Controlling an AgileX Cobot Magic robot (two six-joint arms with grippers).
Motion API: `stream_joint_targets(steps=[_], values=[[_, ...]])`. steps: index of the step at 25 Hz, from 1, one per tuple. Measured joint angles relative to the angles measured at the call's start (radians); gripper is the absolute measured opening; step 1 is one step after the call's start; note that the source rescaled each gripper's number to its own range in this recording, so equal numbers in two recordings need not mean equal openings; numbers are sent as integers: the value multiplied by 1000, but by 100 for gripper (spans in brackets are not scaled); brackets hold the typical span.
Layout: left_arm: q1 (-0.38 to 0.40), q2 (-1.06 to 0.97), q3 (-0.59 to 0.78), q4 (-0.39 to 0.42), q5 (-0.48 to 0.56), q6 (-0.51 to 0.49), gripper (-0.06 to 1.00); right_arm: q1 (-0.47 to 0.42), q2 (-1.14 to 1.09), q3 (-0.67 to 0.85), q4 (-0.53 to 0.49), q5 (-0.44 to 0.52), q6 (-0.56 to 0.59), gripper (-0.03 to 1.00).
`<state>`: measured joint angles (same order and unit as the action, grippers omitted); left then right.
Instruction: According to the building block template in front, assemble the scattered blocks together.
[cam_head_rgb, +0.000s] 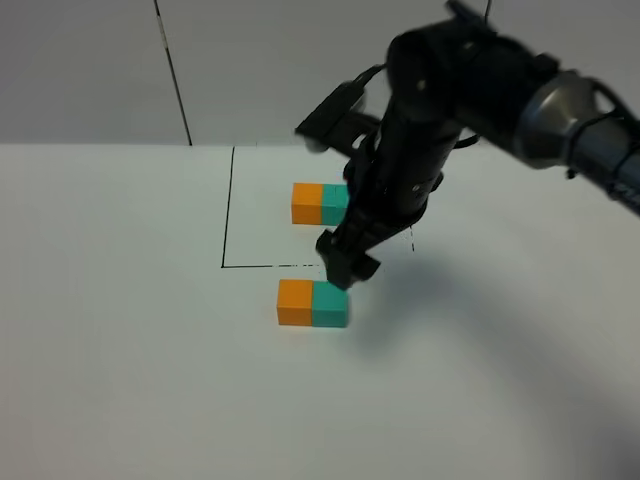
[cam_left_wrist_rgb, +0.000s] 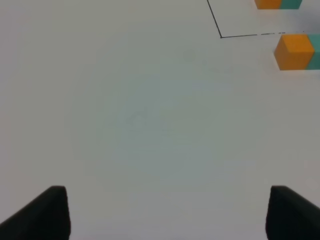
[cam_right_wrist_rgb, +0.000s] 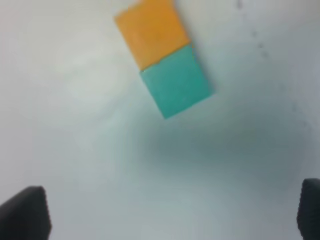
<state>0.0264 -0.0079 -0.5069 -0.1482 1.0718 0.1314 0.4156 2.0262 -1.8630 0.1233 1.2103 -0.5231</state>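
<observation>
The building block template (cam_head_rgb: 320, 203) is an orange-teal bar inside a thin black drawn square (cam_head_rgb: 226, 215). In front of that square, the scattered orange block (cam_head_rgb: 295, 302) and teal block (cam_head_rgb: 330, 305) stand side by side, touching. My right gripper (cam_head_rgb: 346, 264) hovers just above and behind the teal block. In the right wrist view the orange block (cam_right_wrist_rgb: 152, 32) and teal block (cam_right_wrist_rgb: 176, 82) lie ahead of the right gripper (cam_right_wrist_rgb: 167, 215), which is open and empty. My left gripper (cam_left_wrist_rgb: 170, 215) is open over bare table, far from the orange block (cam_left_wrist_rgb: 294, 50).
The white table (cam_head_rgb: 120, 330) ends at a pale wall with a dark seam (cam_head_rgb: 172, 70). The right arm's dark body (cam_head_rgb: 440, 110) reaches in from the upper right and hides part of the drawn square. The left arm is outside the exterior high view.
</observation>
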Motion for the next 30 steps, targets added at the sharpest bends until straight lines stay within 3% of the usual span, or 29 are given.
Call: stream_joint_targets(steps=[5, 8, 12, 16, 18, 20, 26, 30], values=[[0, 0, 0, 0, 0, 0, 67, -205, -154, 24, 117, -1, 221, 100], [0, 0, 0, 0, 0, 0, 67, -367, -258, 115, 135, -3, 305, 100], [0, 0, 0, 0, 0, -1, 67, -562, -435, 343, 115, -46, 333, 100], [0, 0, 0, 0, 0, 0, 67, -712, -685, 658, 98, -203, 350, 100], [0, 0, 0, 0, -1, 0, 67, -746, -820, 807, 96, -279, 359, 100], [0, 0, 0, 0, -1, 0, 67, -750, -958, 911, 98, -291, 363, 100], [0, 0, 0, 0, -1, 0, 67, -745, -1273, 1100, 61, -107, 432, 100], [0, 0, 0, 0, -1, 0, 67, -674, -1445, 1192, -29, -85, 486, 100]])
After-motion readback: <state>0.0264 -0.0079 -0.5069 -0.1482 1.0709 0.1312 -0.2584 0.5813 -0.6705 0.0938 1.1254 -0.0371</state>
